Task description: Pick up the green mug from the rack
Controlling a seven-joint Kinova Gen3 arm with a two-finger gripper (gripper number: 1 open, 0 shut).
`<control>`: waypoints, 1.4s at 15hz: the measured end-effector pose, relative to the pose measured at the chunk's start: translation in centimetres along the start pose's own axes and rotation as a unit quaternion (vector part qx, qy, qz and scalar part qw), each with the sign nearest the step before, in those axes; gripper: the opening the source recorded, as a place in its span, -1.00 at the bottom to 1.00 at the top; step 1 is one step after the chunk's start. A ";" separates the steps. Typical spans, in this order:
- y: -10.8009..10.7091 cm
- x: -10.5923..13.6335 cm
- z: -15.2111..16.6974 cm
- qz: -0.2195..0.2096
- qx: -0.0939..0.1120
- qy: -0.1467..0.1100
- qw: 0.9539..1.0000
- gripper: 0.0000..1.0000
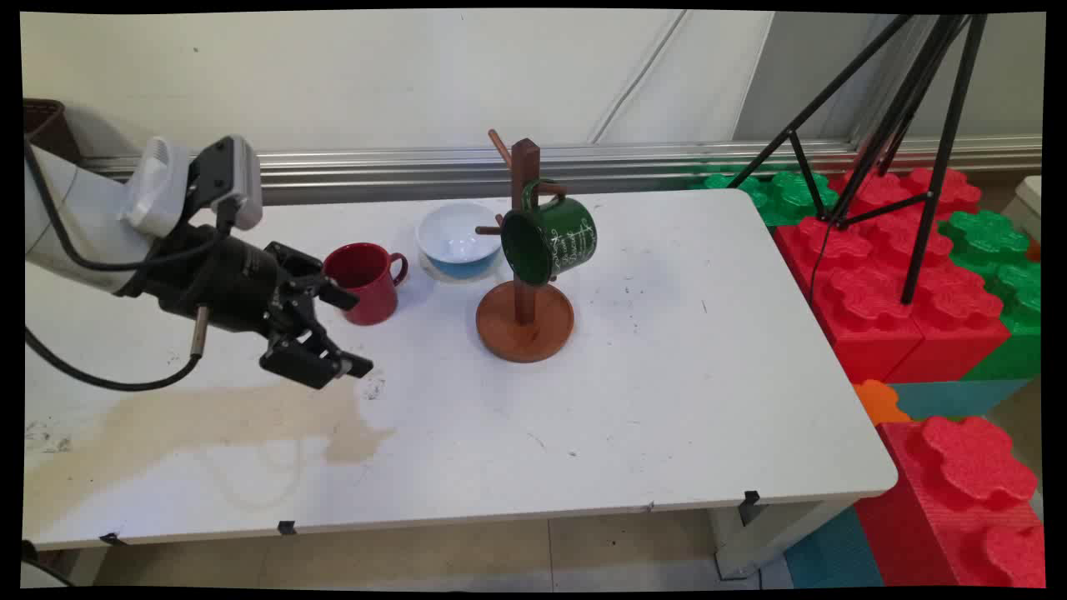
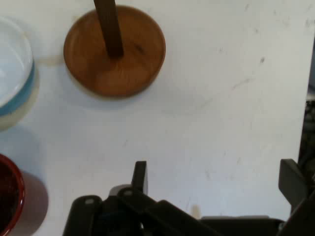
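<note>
Red glossy ceramic mug (image 1: pixel 364 283): upright on white tabletop (image 1: pixel 667 375), left of blue-and-white bowl (image 1: pixel 454 237), just right of black two-finger hand (image 1: pixel 348 330), spread wide, empty. Best kept level, clear of the handle.

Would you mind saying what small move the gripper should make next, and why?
Probably a short shift toward the red mug: the gripper is open and empty just beside it, while the green mug already hangs on the wooden rack.
</note>
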 end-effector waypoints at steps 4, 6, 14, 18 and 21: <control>0.4 1.1 0.0 -0.021 -0.001 0.020 1.000 1.00; 0.6 1.7 0.1 -0.029 -0.001 0.028 0.999 1.00; 1.4 4.8 1.3 -0.070 0.004 0.069 0.995 1.00; 1.7 6.8 2.4 -0.093 0.006 0.090 0.992 1.00; 1.9 7.8 3.0 -0.105 0.008 0.101 0.989 1.00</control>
